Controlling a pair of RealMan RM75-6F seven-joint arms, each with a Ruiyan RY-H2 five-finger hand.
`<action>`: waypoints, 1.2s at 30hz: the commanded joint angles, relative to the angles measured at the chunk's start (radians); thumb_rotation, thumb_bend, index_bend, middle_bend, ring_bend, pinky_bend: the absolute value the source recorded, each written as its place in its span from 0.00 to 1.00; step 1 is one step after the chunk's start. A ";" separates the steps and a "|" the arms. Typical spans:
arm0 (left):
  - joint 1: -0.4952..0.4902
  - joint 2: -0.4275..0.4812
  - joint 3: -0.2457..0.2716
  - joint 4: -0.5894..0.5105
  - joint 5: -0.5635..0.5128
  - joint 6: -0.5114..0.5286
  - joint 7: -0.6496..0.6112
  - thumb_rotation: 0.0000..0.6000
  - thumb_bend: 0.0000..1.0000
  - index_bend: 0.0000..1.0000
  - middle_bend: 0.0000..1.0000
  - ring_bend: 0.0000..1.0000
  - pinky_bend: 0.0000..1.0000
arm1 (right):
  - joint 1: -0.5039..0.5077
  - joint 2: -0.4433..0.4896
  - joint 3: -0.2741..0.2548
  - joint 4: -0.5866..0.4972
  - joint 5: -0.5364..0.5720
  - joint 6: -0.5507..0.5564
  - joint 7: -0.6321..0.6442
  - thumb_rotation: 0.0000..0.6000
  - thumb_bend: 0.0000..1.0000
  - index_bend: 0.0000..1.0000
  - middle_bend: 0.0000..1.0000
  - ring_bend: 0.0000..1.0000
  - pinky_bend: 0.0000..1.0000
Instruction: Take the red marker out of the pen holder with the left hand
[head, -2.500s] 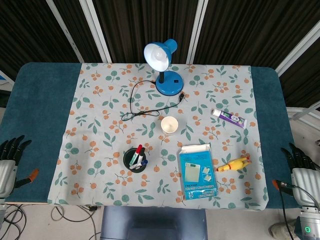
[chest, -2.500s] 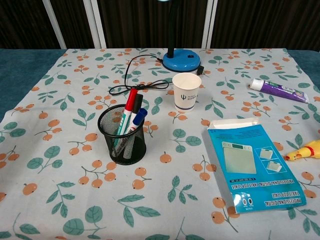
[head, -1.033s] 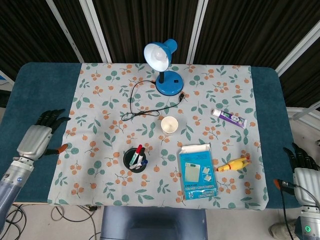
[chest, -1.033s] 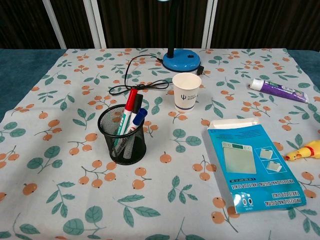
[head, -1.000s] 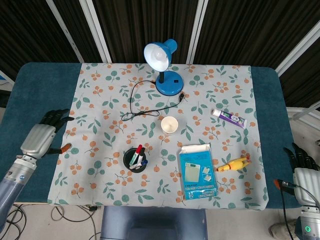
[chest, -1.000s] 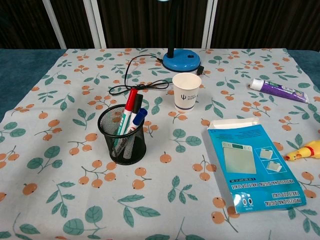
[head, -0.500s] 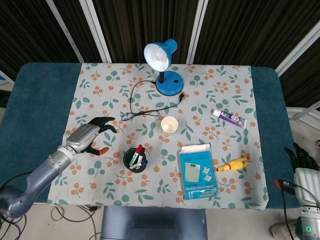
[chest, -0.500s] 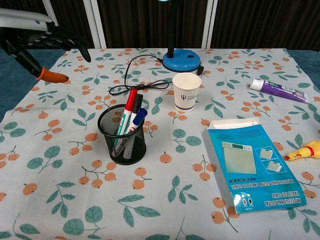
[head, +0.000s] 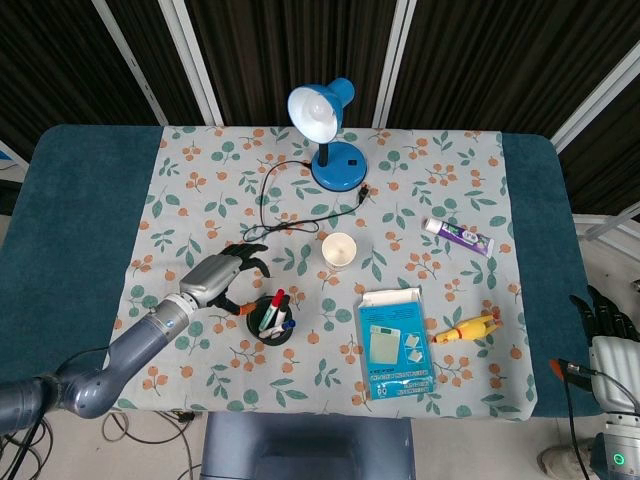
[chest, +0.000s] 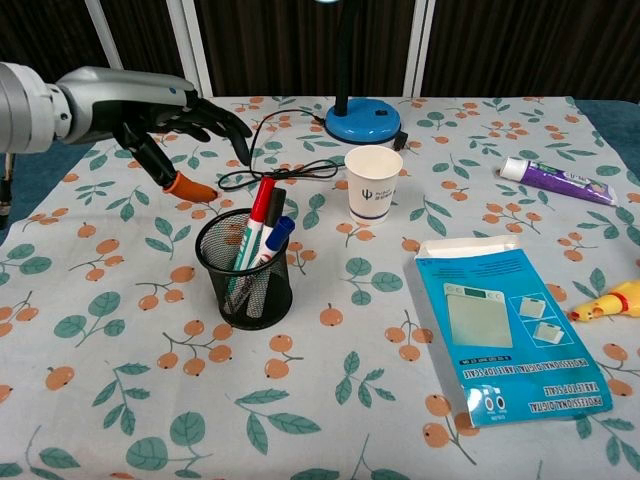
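Observation:
A black mesh pen holder (chest: 245, 270) (head: 270, 318) stands on the flowered cloth near the front, left of centre. The red marker (chest: 258, 214) (head: 274, 301) leans in it, cap up, among black and blue markers. My left hand (chest: 165, 113) (head: 222, 273) hovers just left of and above the holder, fingers spread and empty, touching neither the markers nor the rim. My right hand (head: 608, 345) rests at the table's far right edge, fingers apart, holding nothing.
A paper cup (chest: 372, 184) stands right of the holder. Behind it are the blue desk lamp (head: 328, 130) and its black cord (chest: 285, 165). A blue box (chest: 503, 327), a yellow toy (head: 467, 327) and a toothpaste tube (chest: 555, 181) lie to the right.
My left hand has swung in from the table's left edge, across the cloth, to just beside the pen holder. The right hand and the objects have not moved.

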 joint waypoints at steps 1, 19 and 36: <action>-0.021 -0.030 0.012 0.012 -0.023 0.009 0.020 1.00 0.26 0.34 0.07 0.00 0.00 | 0.000 0.000 0.000 0.000 -0.001 0.001 0.001 1.00 0.16 0.15 0.05 0.10 0.18; -0.073 -0.099 0.046 0.034 -0.080 0.052 0.101 1.00 0.31 0.43 0.08 0.00 0.00 | -0.002 0.003 -0.001 0.001 -0.002 0.000 0.009 1.00 0.16 0.15 0.05 0.10 0.18; -0.092 -0.107 0.061 0.051 -0.103 0.062 0.116 1.00 0.32 0.45 0.09 0.00 0.00 | -0.003 0.004 -0.001 -0.002 0.000 -0.001 0.010 1.00 0.16 0.15 0.05 0.10 0.18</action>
